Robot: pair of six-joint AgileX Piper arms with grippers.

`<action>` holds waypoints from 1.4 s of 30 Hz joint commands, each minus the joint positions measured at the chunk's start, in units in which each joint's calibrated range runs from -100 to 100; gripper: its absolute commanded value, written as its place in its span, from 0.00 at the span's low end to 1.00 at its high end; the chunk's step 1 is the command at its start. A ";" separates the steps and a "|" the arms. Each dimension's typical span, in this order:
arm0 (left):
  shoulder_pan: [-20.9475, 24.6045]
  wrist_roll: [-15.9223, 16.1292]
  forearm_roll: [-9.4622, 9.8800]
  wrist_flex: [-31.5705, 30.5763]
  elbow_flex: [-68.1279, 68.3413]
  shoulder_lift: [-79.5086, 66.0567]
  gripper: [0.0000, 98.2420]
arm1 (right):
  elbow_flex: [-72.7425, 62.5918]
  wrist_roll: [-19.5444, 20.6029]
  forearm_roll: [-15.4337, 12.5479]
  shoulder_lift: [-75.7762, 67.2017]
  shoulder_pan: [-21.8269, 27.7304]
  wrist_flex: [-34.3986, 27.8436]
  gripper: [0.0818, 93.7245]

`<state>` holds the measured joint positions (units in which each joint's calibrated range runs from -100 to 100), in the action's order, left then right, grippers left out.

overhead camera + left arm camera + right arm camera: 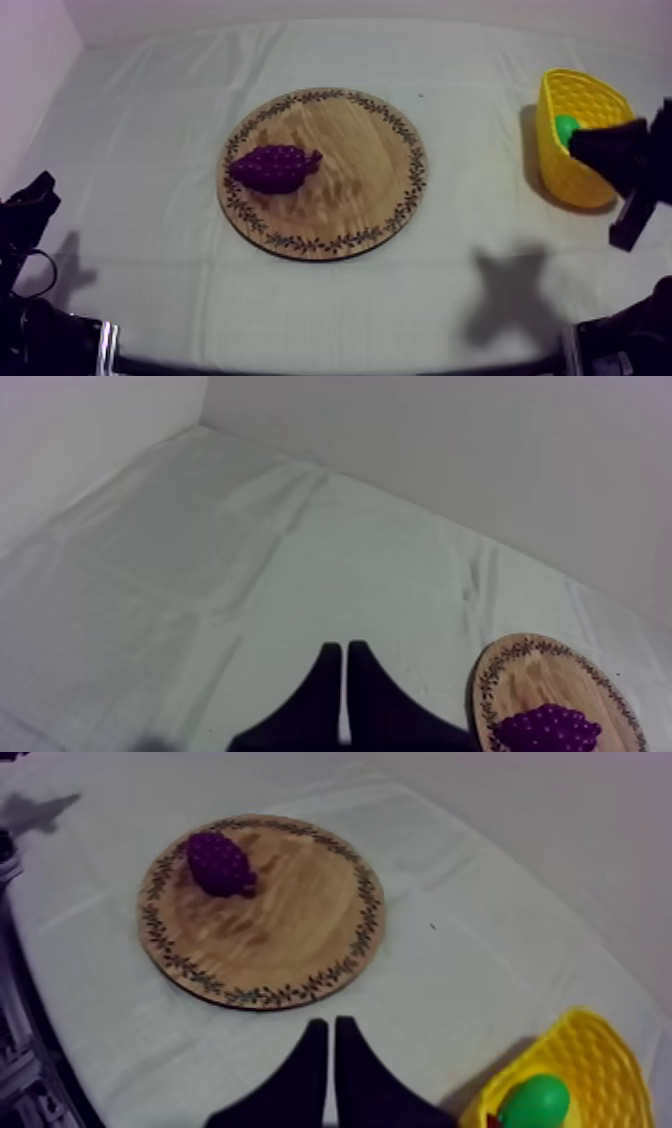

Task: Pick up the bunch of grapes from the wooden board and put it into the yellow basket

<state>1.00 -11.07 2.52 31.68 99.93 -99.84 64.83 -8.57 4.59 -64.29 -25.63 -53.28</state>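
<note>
Reaching the bunch of grapes point(272, 167) on the wooden board point(360, 170) needs the right claw point(331, 1022) — closed, empty, like the left claw point(344, 646) — opened first.

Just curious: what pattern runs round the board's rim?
A dark leafy wreath rings the board, clearest in the top view.

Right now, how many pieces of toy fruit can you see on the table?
2. The purple bunch of grapes lies on the round wooden board; a green fruit sits in the yellow basket, which may hide more.
</note>
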 commanded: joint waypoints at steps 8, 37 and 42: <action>-0.02 0.01 -0.01 0.01 -0.04 0.02 0.00 | -36.88 -8.34 0.19 29.28 -5.37 -14.34 0.00; -0.02 0.01 -0.01 0.01 -0.04 0.02 0.00 | -90.08 -18.88 -1.56 85.47 -9.01 -36.49 0.02; -0.02 0.01 -0.01 0.01 -0.04 0.02 0.00 | -92.33 -19.20 -1.34 88.02 -9.22 -39.25 0.17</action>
<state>1.00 -11.07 2.52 31.68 99.93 -99.84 -27.18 -27.82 3.04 23.56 -34.82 -91.93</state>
